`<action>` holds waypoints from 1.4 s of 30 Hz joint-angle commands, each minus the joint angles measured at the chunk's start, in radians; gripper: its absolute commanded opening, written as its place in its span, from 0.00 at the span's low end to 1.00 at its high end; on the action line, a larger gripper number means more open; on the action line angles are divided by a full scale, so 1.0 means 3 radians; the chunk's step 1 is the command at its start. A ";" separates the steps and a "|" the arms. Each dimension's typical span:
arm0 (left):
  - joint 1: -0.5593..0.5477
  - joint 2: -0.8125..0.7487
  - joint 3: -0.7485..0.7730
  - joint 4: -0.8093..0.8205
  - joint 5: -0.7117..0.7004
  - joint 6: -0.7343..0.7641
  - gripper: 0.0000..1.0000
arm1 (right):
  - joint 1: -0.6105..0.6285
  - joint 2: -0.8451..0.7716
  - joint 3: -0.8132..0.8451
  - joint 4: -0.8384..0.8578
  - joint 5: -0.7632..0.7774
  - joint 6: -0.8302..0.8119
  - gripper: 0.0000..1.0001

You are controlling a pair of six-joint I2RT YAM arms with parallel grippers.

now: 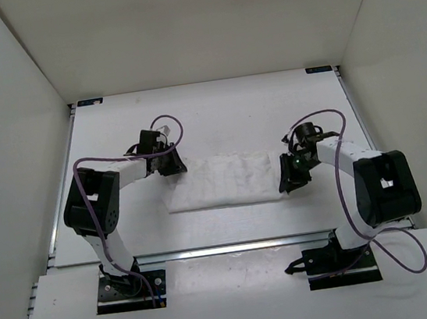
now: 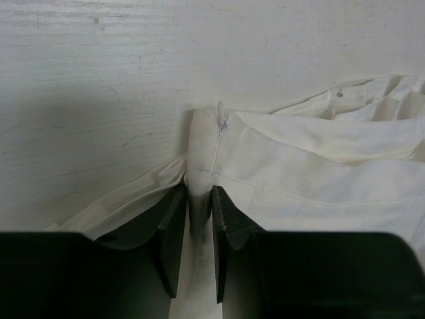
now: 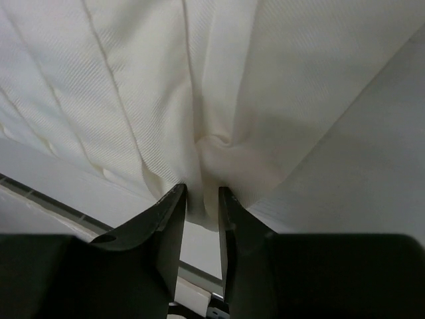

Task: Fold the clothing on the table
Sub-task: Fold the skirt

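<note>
Obs., top view: the clothing (image 1: 224, 180) lay as a flat, long band near the centre of the table (image 1: 215, 112), long axis running 9 to 3 o'clock. The surface was crumpled, with parallel creases.

Left hand (image 1: 168, 164) was at the band's 10 o'clock corner. In the wrist view its fingers (image 2: 174, 226) stood narrow, with a raised seam ridge of the cloth pinched in the gap. The rest of that corner was drawn up toward the pinch.

Right hand (image 1: 290, 174) was at the 3 o'clock end. In the wrist view its jaws were also narrow. The fabric puckered into a small knot right at the fingertips and ran away from there in taut lines, so I read this as a pinch on the edge.

Handling (judgement):
- The fabric is thin, light and fully limp, with no stiffness to carry a fold on its own.
- The ribbed weave should give the pads fair friction, so slip risk is low.
- The bigger risk is catching only the top layer of a stacked edge.
- It is not fragile.

Best hold points: the two end corners or hems, taken through all layers, both ends moved together so the span between the hands does not sag or twist.
</note>
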 commanded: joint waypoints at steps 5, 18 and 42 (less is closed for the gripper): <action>-0.0016 -0.0231 0.0221 0.0000 0.0047 -0.0024 0.37 | 0.0201 0.0117 0.0275 -0.0167 0.0604 0.0178 0.26; 0.0040 -0.1119 -0.0094 -0.0578 0.0109 -0.0059 0.62 | -0.0120 -0.1232 0.0107 0.0028 0.0375 0.0603 0.54; -0.0220 -0.2573 -0.1855 -0.0522 -0.0341 -0.0514 0.70 | -0.0131 -0.1586 -0.1448 0.1393 -0.0101 0.1625 0.64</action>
